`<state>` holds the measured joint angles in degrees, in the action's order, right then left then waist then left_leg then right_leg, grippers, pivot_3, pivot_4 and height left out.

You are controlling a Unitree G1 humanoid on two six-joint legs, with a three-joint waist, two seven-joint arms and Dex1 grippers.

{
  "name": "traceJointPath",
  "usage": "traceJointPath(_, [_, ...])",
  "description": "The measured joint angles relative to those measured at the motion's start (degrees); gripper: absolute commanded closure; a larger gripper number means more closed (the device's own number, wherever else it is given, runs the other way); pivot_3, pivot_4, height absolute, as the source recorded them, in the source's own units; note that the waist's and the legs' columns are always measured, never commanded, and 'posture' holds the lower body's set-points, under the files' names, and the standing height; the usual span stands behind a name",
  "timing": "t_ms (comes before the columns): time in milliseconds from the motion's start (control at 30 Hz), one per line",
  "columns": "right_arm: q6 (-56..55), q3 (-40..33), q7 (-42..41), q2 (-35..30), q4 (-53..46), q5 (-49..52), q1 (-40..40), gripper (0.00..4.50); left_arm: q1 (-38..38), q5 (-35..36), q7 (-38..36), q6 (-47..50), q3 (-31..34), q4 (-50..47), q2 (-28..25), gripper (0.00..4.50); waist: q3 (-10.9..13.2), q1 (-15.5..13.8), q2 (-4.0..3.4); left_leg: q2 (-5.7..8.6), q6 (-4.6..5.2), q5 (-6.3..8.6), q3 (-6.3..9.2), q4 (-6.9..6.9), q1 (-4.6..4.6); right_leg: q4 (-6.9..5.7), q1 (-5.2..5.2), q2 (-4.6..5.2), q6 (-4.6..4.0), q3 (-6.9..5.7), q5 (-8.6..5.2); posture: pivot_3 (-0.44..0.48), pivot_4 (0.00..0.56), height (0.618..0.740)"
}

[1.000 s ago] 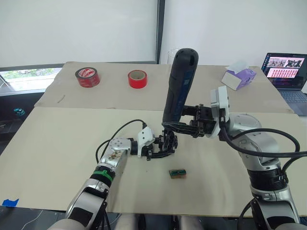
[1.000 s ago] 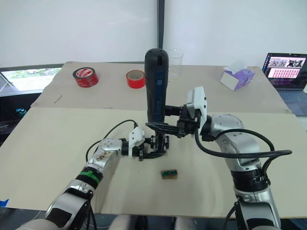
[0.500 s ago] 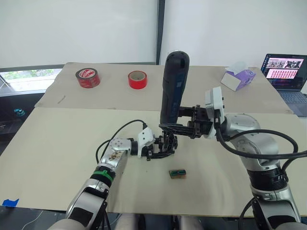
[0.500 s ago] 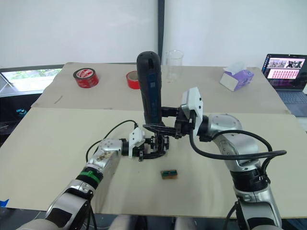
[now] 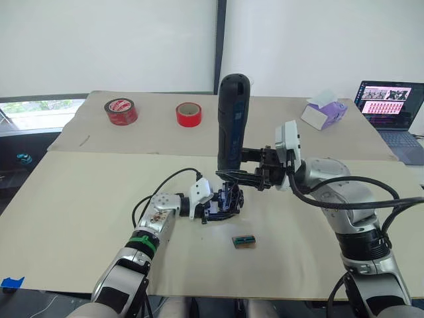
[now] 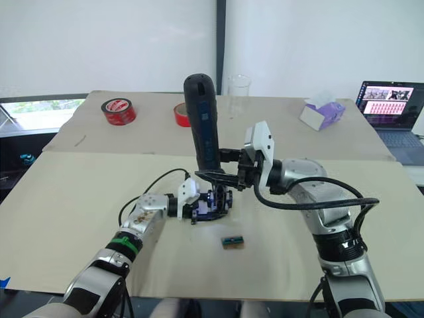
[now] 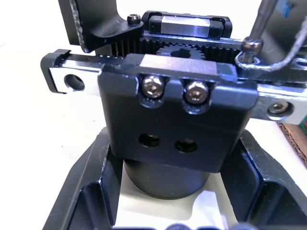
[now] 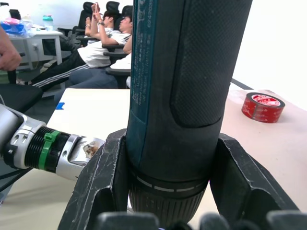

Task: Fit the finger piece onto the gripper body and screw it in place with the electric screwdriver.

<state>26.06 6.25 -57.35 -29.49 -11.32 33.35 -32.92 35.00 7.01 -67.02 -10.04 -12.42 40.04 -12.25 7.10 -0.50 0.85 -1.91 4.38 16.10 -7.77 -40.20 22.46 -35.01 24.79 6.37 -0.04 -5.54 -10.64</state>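
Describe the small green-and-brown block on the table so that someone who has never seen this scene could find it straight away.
Start at the beige table and find the tall black electric screwdriver that the right gripper holds upright at its middle. Just below it, nearer the robot, the block lies alone on the bare surface. It is flat, with a green top and brown sides, unlike the black gripper body beside it.

An office or lab workspace: a paper-covered counter (image 5: 79, 199) holds red tape rolls (image 5: 121, 109), a tissue box (image 5: 322, 111) and an open laptop (image 5: 389, 106), while seated people (image 8: 103, 45) occupy office chairs nearby.
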Motion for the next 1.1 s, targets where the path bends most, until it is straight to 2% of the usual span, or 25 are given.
traceJointPath(167, [0.0, 0.0, -0.1, 0.0, 0.1, 0.0, 0.4, 2.57, -0.1, -0.1, -0.1, 0.0, 0.0, 0.2, 0.0, 2.19, 0.0, 0.0, 0.00, 0.00, -0.01, 0.01, 0.01, 0.25, -0.37, 0.08, -0.32, 0.09, 0.02, 0.00, -0.09, 0.000, 0.150, 0.740])
traceJointPath(500, [-1.5, -0.3, -1.5, 0.1, 0.0, 0.1, 0.5, 2.57, -0.1, 0.0, -0.3, 0.0, 0.0, 0.3, -0.1, 2.19, 0.0, 0.0, 0.00, 0.00, -0.02, 0.01, 0.03, 0.30, -0.37, 0.10, -0.31, 0.13, 0.03, 0.00, -0.12, 0.000, 0.150, 0.740])
traceJointPath(833, [-0.1, -2.6, -4.3, -0.4, 0.1, 2.8, -0.9, 2.57, -0.2, 0.0, -1.1, -0.6, 0.1, -0.5, -0.1, 2.19, 0.1, 0.0, -0.05, 0.04, -0.04, -0.03, -0.01, 0.26, 0.38, 0.03, 0.42, 0.10, -0.02, -0.02, -0.08, 0.000, 0.150, 0.740])
traceJointPath(1100, [-0.9, -5.5, -6.5, 0.3, -0.6, 5.9, -3.2, 2.57, -0.1, -0.3, -0.8, -0.8, -0.3, -0.3, -0.1, 2.19, 0.2, 0.0, -0.14, 0.06, -0.03, -0.02, 0.00, 0.20, 0.39, 0.03, 0.39, 0.08, -0.01, -0.07, -0.08, 0.000, 0.150, 0.740])
